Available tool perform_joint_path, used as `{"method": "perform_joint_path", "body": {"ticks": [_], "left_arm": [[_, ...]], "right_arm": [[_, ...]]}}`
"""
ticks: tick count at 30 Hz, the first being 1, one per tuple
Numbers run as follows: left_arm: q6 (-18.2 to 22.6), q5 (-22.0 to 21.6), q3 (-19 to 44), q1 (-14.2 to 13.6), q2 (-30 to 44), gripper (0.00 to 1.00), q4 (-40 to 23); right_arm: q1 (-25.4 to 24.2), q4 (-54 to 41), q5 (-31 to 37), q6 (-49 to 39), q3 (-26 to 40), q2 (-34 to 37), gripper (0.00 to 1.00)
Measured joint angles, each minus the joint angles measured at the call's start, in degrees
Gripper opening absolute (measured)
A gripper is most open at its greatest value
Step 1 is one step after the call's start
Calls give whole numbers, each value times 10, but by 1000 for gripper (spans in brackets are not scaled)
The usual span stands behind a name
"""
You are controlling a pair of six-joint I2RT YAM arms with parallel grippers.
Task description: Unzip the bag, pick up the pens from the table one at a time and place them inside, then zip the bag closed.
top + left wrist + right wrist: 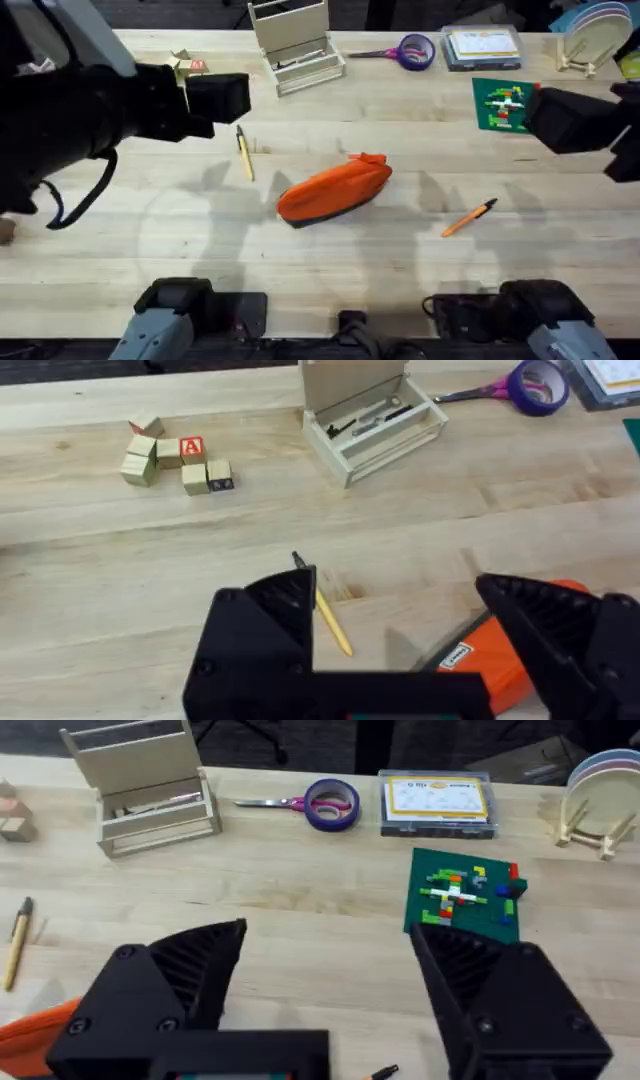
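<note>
We noted the bag (pixel 333 189) mid-table (pixel 320 270), long axis slanting up toward the right, zip unopened by our reading. Left gripper (pixel 400 635) hovered just above-left, nearer than the right gripper (pixel 325 995); both gaped, holding nothing.

Scissors (pixel 405 51), wooden organizer (pixel 295 45), blocks (pixel 175 460), green baseplate (pixel 503 104).
</note>
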Motion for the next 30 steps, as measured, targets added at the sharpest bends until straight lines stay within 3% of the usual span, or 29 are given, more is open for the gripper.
{"method": "perform_joint_path", "body": {"ticks": [5, 8, 11, 20, 26, 30], "left_arm": [[8, 2, 0, 0, 0, 993, -12], [41, 23, 0, 0, 0, 993, -28], [103, 66, 0, 0, 0, 993, -58], [362, 195, 0, 0, 0, 993, -199], [461, 236, 0, 0, 0, 993, -248], [500, 251, 0, 0, 0, 993, -260]], "right_arm": [[0, 0, 0, 0, 0, 0, 998], [0, 0, 0, 0, 0, 0, 998], [0, 0, 0, 0, 0, 0, 998], [0, 0, 0, 0, 0, 0, 998], [0, 0, 0, 0, 0, 0, 997], [0, 0, 0, 0, 0, 0, 997]]}}
